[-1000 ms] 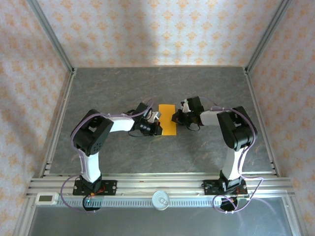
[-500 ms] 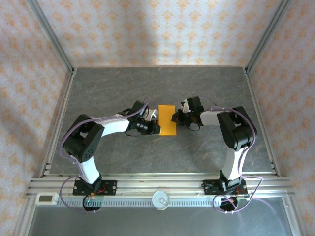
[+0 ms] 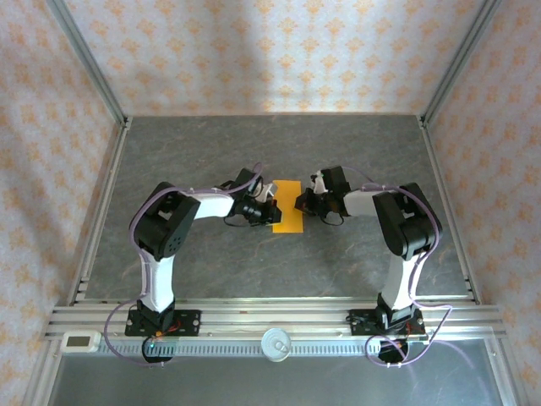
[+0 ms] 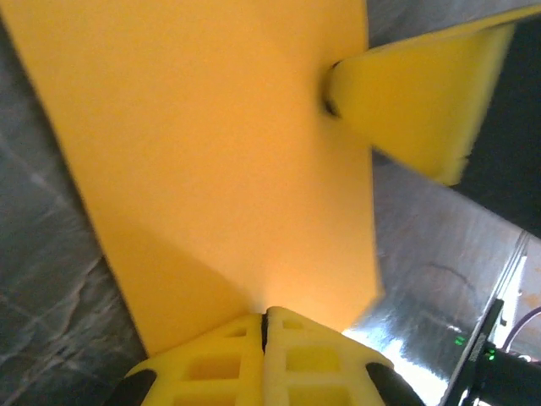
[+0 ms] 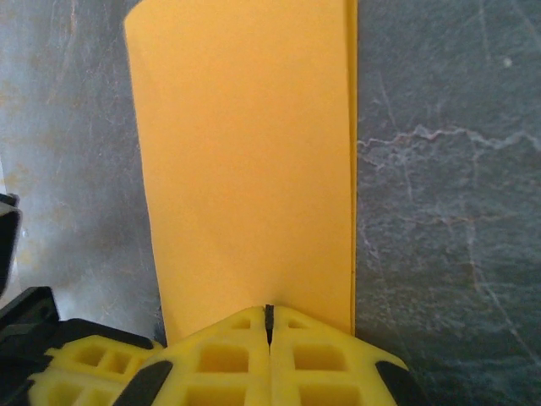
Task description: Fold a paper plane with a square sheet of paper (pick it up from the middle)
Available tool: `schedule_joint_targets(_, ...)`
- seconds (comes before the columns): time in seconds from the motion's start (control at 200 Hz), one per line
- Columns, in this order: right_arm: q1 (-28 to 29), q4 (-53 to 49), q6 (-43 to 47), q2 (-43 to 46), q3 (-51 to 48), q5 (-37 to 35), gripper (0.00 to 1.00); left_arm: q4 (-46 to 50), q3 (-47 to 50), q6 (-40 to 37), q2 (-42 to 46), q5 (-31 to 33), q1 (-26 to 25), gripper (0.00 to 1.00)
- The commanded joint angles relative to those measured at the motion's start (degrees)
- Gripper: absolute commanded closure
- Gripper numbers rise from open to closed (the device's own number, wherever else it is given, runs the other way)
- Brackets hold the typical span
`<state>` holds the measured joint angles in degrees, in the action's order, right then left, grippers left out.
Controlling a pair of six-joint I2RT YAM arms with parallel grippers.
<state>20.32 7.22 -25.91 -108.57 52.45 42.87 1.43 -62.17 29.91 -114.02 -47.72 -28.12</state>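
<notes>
Finding: the thin bright orange paper sheet (image 3: pixel 287 206), folded to a narrow rectangle, lies flat on the grey marbled table (image 3: pixel 211 152). My left gripper (image 4: pixel 265 316) and right gripper (image 5: pixel 269 309) have fingers pressed together, bearing on opposite edges, apparently pinning it to set the crease.

One orange sheet (image 3: pixel 288 222), two hands (image 4: pixel 265 330) (image 5: pixel 269 320)

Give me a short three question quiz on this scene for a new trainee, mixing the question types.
1. True or false: the orange paper lies on the table between the left pincer and the right pincer.
2. The left pincer's jaws are: A wide open, B shut, C half open.
3. Seen from above, what shape is the paper?
Key: 1 true; 2 B; 3 a rectangle.
</notes>
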Motion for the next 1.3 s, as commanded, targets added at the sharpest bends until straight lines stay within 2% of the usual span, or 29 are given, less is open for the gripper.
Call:
schedule_joint_targets(0.0,-0.53,-14.16,0.92,-3.59,-4.79,-9.91,1.00,4.88,1.97,-5.04,-0.46,1.40,-0.34,1.00)
schedule_joint_targets(0.3,-0.62,-13.99,0.97,-3.81,-5.16,-10.09,1.00,10.02,10.33,-13.36,6.78,1.93,-0.40,1.00)
schedule_joint_targets(0.611,-0.55,-13.93,1.17,-3.50,-5.24,-9.96,1.00,14.18,8.74,-16.10,11.09,6.12,-1.50,1.00)
schedule_joint_targets(0.756,-0.58,-13.99,2.05,-2.77,-5.16,-8.67,1.00,10.25,8.58,-12.92,16.64,6.25,-1.01,1.00)
schedule_joint_targets(0.841,-0.52,-14.17,2.57,-1.42,-5.31,-7.76,1.00,6.14,8.95,-8.48,18.38,6.10,0.42,1.00)
schedule_joint_targets(1.026,0.23,-14.80,4.56,0.87,-5.88,-3.79,1.00,-5.41,11.30,2.95,18.79,4.44,3.93,1.00)
schedule_joint_targets(1.136,1.84,-15.01,4.81,1.84,-6.39,-3.18,1.00,-8.06,10.94,5.68,18.06,4.64,4.06,1.00)
schedule_joint_targets(1.296,2.89,-8.42,-1.57,6.79,-9.41,0.01,0.97,-10.22,11.28,8.16,17.78,5.94,4.10,1.00)
